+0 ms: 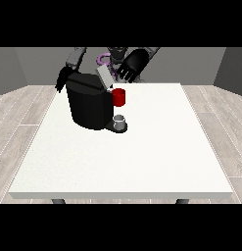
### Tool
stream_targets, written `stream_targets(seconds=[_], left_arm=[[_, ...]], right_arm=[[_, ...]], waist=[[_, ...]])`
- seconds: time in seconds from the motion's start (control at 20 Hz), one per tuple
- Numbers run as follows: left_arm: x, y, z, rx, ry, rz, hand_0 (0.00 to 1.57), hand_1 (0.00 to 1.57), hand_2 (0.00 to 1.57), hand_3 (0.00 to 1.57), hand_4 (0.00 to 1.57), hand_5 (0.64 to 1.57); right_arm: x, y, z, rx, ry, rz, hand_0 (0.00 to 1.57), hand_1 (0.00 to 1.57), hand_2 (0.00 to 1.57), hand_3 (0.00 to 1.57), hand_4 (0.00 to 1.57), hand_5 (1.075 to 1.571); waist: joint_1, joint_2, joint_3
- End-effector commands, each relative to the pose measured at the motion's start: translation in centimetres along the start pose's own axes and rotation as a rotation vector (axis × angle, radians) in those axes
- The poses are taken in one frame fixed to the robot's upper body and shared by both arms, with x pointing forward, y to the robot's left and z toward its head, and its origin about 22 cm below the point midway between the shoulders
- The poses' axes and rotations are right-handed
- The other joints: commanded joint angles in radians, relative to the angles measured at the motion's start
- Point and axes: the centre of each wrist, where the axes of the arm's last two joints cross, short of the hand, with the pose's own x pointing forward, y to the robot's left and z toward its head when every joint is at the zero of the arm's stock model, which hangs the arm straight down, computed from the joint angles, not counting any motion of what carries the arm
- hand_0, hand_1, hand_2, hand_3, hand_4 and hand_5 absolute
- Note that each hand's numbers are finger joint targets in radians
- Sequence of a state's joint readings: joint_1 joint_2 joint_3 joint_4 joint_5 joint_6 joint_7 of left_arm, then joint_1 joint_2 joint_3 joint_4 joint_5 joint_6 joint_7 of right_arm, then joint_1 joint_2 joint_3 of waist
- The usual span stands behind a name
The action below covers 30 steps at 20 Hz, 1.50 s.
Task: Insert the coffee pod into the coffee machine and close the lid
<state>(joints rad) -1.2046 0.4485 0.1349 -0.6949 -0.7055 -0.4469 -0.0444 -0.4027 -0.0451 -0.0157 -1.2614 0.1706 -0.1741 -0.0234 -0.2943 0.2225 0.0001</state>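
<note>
The black coffee machine stands on the white table, left of the middle. Its grey lid is tilted up, open, over a red round holder on the machine's right side. A small grey cup sits on the machine's base below the holder. I cannot make out a separate coffee pod. The hand at the view's right hovers just to the right of the lid with its fingers spread; whether it touches the lid I cannot tell. The hand at the view's left hangs by the machine's back left corner, fingers pointing down.
The table's near edge runs along the bottom of the view. The robot's torso stands behind the machine. Wooden floor surrounds the table.
</note>
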Motion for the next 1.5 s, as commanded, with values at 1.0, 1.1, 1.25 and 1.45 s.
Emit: stream_targets(seconds=[1.0, 1.1, 1.25, 1.45], left_arm=[[2.7, 0.4, -1.2, -0.009, -0.041, -0.035, 1.17, 1.17, 1.24, 1.2, 0.42, 1.571], [0.1, -1.0, -0.9, -0.016, -0.024, -0.02, 1.17, 1.17, 1.24, 1.19, 0.41, 1.571], [0.7, 2.0, -0.2, 0.041, -0.061, -0.028, 1.23, 1.23, 1.26, 1.2, 0.41, 1.571], [1.9, 0.4, -0.9, 0.024, -0.051, -0.058, 1.21, 1.21, 1.24, 1.21, 0.36, 1.571]], right_arm=[[2.0, -2.6, -2.6, -0.065, -0.021, 0.01, 0.0, 0.0, 0.0, 0.0, 0.1, 1.571], [1.3, -0.2, -0.6, -0.048, -0.028, 0.024, 0.0, 0.0, 0.0, 0.0, 0.0, 1.571], [2.9, -1.1, -1.7, -0.011, -0.056, 0.017, 0.0, 0.0, 0.0, 0.0, 0.0, 1.571], [0.0, -2.3, -0.9, -0.038, -0.001, 0.004, 0.0, 0.0, 0.0, 0.0, 0.0, 1.571]], waist=[[0.005, 0.083, 0.0003], [-0.014, 0.049, -0.0001], [-0.039, 0.107, -0.0001], [0.002, 0.06, 0.0004]])
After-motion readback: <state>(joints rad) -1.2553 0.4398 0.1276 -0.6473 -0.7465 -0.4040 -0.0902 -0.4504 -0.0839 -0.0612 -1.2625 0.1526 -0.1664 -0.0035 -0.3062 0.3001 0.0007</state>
